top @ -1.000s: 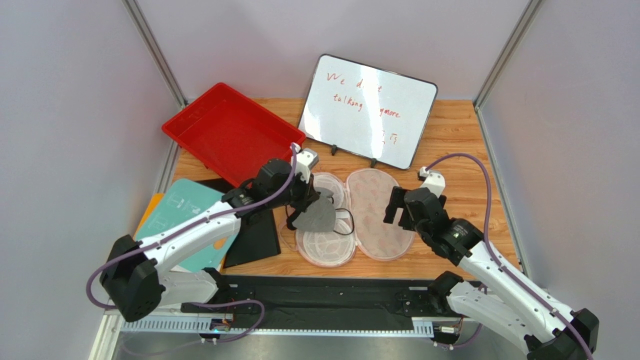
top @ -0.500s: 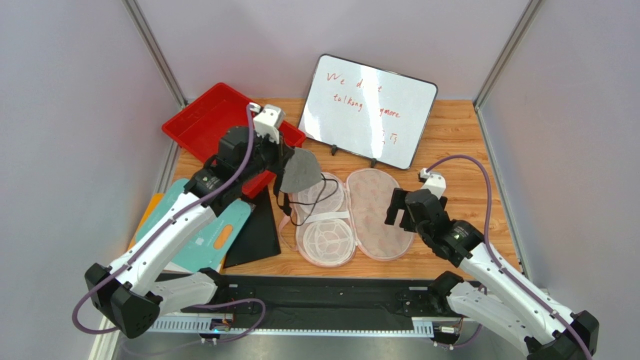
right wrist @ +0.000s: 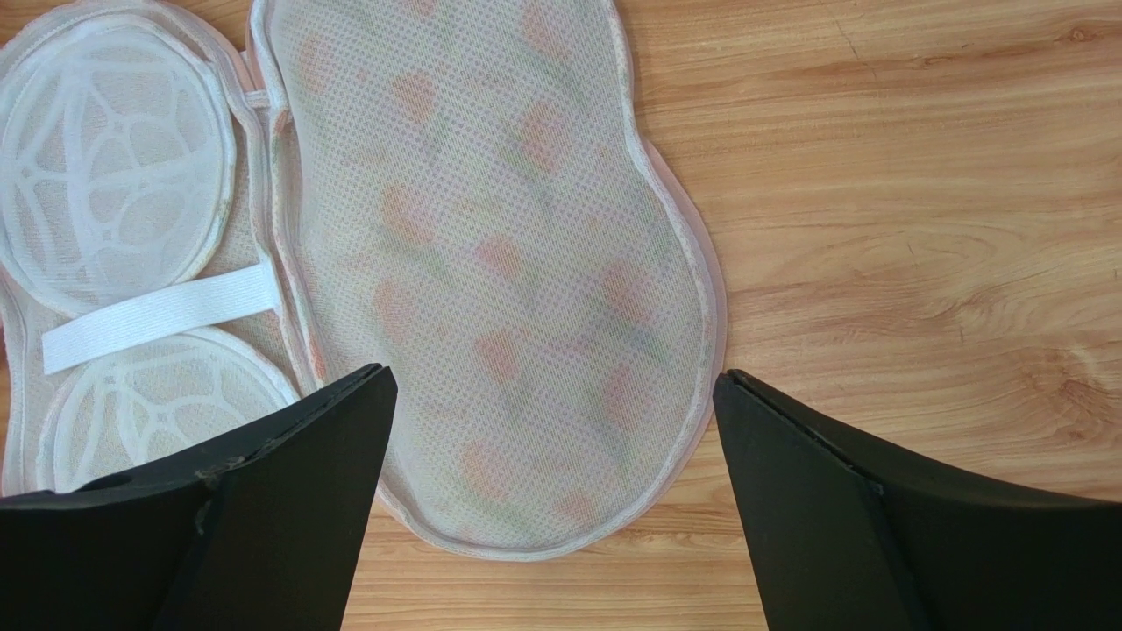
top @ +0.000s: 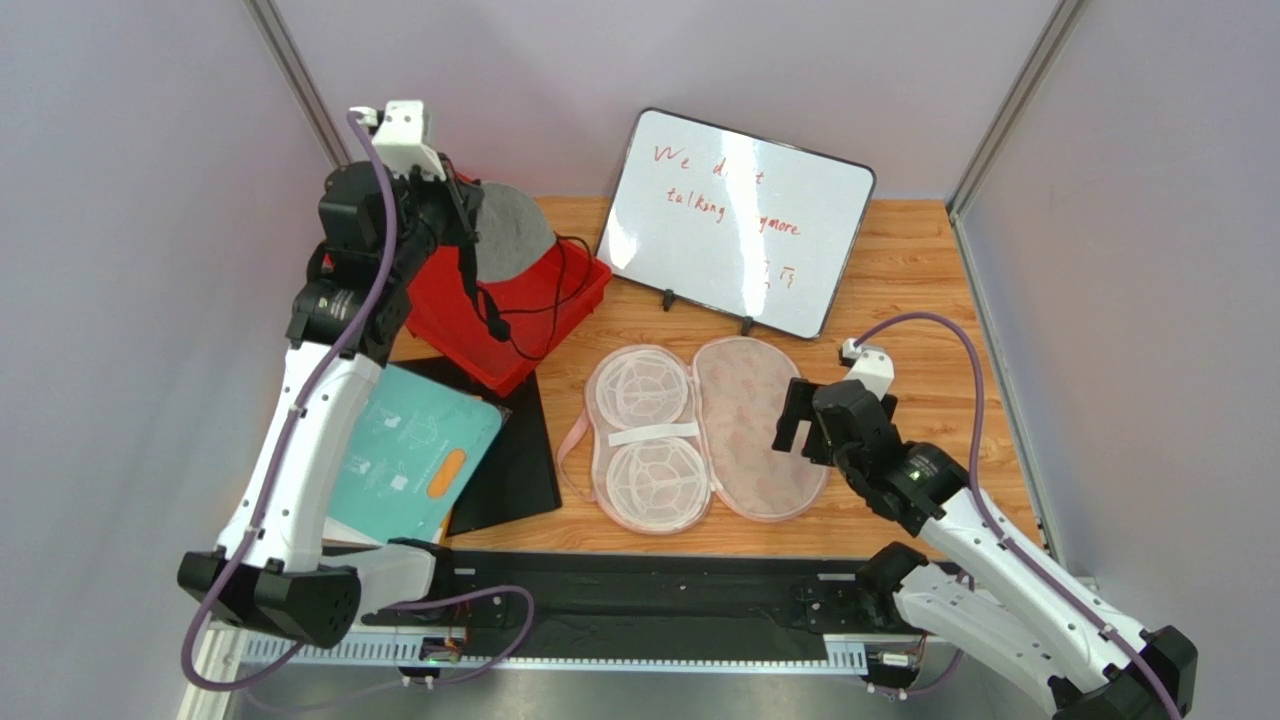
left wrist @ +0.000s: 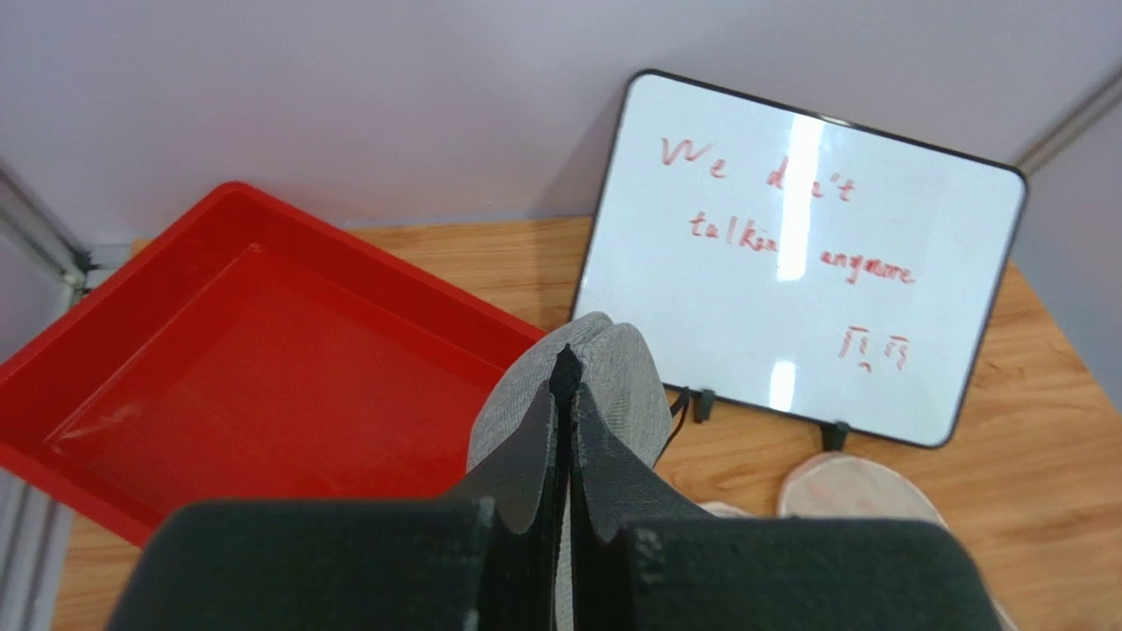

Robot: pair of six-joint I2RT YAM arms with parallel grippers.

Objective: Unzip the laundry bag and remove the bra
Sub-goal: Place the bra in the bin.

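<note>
the wooden table (top: 917, 285) carried a whiteboard (top: 736, 218) with red handwriting, propped at the back. to its left sat a red tray (top: 451, 327), with a teal mat (top: 406, 450) and a black sheet (top: 519, 465) nearer the arm bases.

the laundry bag (top: 759, 428) lay unzipped and folded open flat at the middle of the table. its printed half was on the right, and on the left was a half with two white mesh cups and a white band.

the bra (top: 508, 228) was out of the bag and well apart from it. it was lifted in the air over the far part of the red tray, and its thin dark straps (top: 529, 318) dangled down across the tray.

the left gripper (left wrist: 566, 362) was raised high near the back wall, its fingers pressed together and pinching the edge of the grey cup, which hung from them.

the right gripper (right wrist: 553, 381) was low over the near end of the bag's printed half, jaws spread wide. the black fingers (right wrist: 290, 460) framed the fabric on either side and held nothing. whether they touched the bag could not be told.
</note>
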